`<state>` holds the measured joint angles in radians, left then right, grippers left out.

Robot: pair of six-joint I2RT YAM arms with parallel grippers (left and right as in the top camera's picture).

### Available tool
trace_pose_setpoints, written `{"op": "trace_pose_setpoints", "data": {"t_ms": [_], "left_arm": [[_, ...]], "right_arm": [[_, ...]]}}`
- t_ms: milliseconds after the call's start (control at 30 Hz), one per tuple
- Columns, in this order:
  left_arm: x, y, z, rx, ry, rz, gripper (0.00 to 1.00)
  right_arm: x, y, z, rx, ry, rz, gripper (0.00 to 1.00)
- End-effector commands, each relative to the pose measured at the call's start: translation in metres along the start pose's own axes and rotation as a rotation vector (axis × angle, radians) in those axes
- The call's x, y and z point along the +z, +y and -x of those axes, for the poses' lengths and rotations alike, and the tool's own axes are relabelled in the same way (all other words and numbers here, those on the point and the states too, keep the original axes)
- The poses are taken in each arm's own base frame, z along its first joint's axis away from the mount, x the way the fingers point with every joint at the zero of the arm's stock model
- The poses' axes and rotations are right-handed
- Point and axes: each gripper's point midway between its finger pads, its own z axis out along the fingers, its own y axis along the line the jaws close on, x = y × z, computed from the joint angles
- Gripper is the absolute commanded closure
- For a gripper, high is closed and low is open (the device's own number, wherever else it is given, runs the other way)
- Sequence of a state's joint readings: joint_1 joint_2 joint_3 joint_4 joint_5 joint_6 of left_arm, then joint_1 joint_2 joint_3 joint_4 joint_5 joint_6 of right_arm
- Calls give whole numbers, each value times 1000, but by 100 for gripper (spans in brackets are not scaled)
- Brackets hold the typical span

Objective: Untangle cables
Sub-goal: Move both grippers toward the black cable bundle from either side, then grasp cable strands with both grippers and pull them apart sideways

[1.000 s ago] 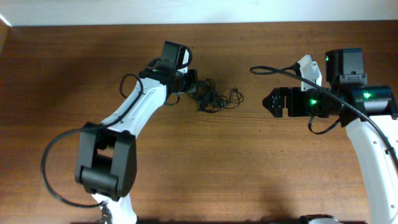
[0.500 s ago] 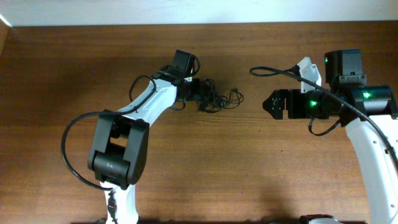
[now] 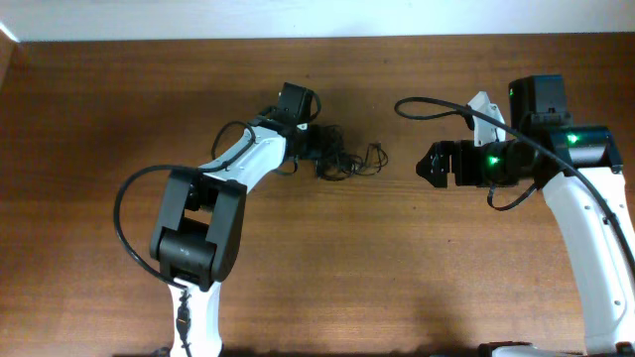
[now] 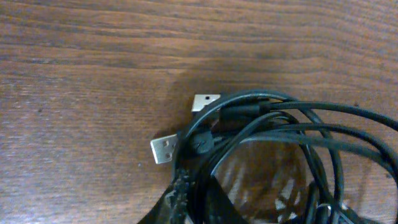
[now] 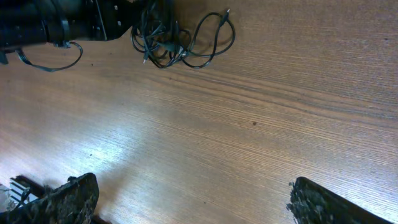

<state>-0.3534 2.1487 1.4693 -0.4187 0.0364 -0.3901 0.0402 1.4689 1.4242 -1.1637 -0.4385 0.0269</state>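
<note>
From overhead you see the wooden table (image 3: 99,119), the left gripper (image 3: 314,147) at the left edge of the cables (image 3: 349,159), a knotted clump, and the right gripper (image 3: 427,164) well apart to its right. Your right wrist view shows its fingers (image 5: 74,196) spread wide. Only the left wrist view shows two silver USB plugs (image 4: 165,149). The left fingers pinch the cords.

Open tabletop (image 3: 397,233) separates the right pincer (image 3: 421,165) from the cables (image 3: 347,159); left arm (image 3: 248,164) blocks beyond.
</note>
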Motion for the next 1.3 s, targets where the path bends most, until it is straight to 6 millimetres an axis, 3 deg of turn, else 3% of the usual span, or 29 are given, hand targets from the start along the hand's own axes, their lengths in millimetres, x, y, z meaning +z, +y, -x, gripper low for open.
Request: {"op": "trace_pose_setpoints", "data": {"t_ms": [0, 100, 167, 267, 400, 467, 600, 733, 833, 1067, 1133, 1200, 1267], "left_arm": [[17, 4, -11, -5, 35, 19, 100], [-12, -7, 12, -3, -18, -10, 100], [-61, -33, 34, 52, -63, -116, 100], [-162, -77, 59, 99, -168, -327, 100], [-233, -103, 57, 144, -226, -492, 100], [-233, -102, 55, 142, -215, -491, 100], [-224, -94, 55, 69, -199, -446, 100], [-224, -93, 56, 39, -194, -445, 100], [-219, -82, 57, 24, -205, -379, 100], [-217, -79, 51, 18, -176, -362, 100], [-220, -89, 45, 29, -148, -423, 100], [-222, -95, 42, 35, -130, -461, 100], [-224, -98, 40, 40, -119, -484, 100]], "right_arm": [[-1, 2, 3, -2, -6, -2, 0], [-1, 3, 5, 3, -14, 3, 3], [-2, 8, 9, 12, -32, 34, 4], [-5, 32, 26, -9, -95, 168, 7], [-8, 33, 44, 123, -151, 186, 11], [-8, 39, 49, 141, -166, 207, 12], [-2, 74, 53, 36, -180, 266, 18], [22, 93, 54, 106, -163, 218, 26], [43, 122, 49, 37, -133, 256, 29], [68, 113, 49, 29, -129, 148, 56], [73, 102, 54, 35, -147, 88, 67], [74, 95, 58, 37, -167, 50, 73], [72, 90, 64, 35, -199, 18, 89]]}}
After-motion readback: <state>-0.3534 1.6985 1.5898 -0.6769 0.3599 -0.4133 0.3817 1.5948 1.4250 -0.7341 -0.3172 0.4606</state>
